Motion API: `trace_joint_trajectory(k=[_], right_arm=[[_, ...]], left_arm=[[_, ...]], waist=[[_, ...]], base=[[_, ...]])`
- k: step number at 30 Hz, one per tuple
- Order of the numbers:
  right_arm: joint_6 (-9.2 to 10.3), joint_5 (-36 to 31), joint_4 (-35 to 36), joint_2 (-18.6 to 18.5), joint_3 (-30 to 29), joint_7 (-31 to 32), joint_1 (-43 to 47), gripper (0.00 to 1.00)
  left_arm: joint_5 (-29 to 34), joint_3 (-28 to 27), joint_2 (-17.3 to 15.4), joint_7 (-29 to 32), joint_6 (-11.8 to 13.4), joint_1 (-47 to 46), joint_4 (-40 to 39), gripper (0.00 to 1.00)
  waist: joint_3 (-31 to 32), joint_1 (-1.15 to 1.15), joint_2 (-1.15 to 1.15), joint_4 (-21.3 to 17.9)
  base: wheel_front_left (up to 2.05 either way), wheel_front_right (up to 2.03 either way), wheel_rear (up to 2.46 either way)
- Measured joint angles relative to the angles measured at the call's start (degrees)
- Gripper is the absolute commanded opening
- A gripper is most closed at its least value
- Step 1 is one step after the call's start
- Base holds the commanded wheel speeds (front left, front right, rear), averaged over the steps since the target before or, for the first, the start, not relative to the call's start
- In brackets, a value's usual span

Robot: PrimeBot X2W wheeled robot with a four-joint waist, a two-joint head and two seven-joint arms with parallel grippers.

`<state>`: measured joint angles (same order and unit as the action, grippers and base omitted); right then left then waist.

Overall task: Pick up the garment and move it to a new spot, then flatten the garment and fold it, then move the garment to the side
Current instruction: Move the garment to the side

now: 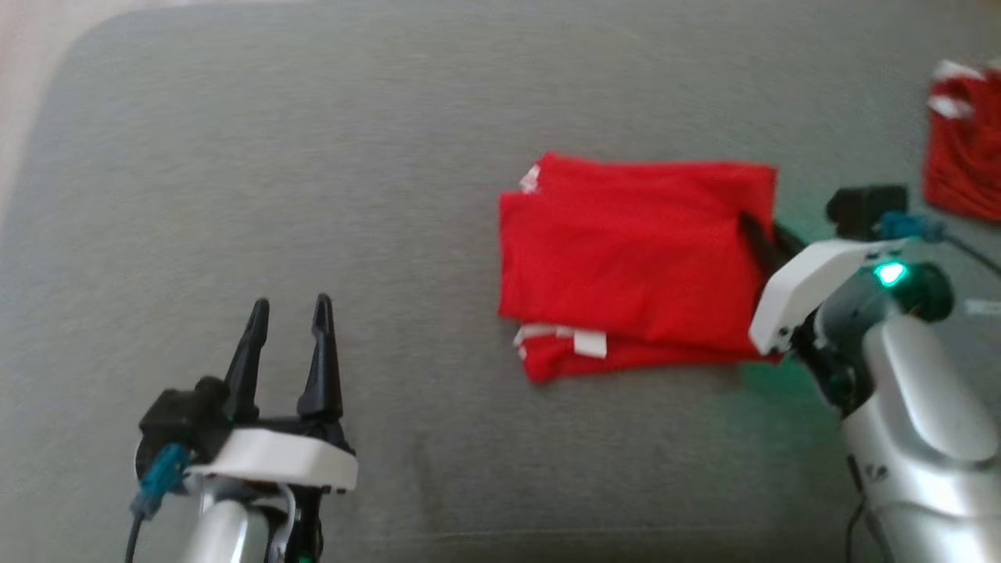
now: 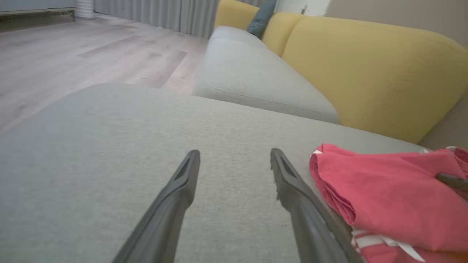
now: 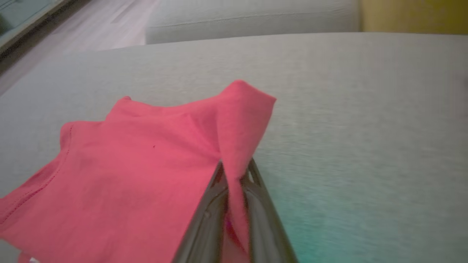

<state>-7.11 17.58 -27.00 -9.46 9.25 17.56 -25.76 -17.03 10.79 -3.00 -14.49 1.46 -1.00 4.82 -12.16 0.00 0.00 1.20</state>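
A folded red garment [image 1: 626, 258] with white trim lies on the grey cushion [image 1: 313, 156], right of centre. My right gripper [image 1: 755, 231] is shut on the garment's right edge; in the right wrist view the red cloth [image 3: 146, 164] is pinched between the two dark fingers [image 3: 256, 190] and a corner stands up above them. My left gripper [image 1: 289, 313] hovers open over bare cushion well left of the garment, nothing between its fingers. The left wrist view has the garment [image 2: 384, 193] at the lower right, beside the open gripper [image 2: 234, 157].
A second red cloth with white trim [image 1: 966, 141] lies at the far right edge of the cushion. A yellow sofa back [image 2: 365, 69] and another grey seat cushion [image 2: 248, 76] lie beyond. Wooden floor [image 2: 73, 54] borders the cushion's left side.
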Motion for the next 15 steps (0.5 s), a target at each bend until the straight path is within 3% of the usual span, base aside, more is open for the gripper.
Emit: trace_joint_trajectory(k=[15], right_arm=[[0.0, -1.03, 4.3, 1.53, -2.82, -1.96, -3.85, 0.0]], left_arm=[[3.87, 0.1, -1.49, -0.15, -1.51, -8.3, -0.89, 1.0]], waist=[[-7.66, 0.01, 0.0, -17.69]], base=[[0.0, 0.0, 0.0]])
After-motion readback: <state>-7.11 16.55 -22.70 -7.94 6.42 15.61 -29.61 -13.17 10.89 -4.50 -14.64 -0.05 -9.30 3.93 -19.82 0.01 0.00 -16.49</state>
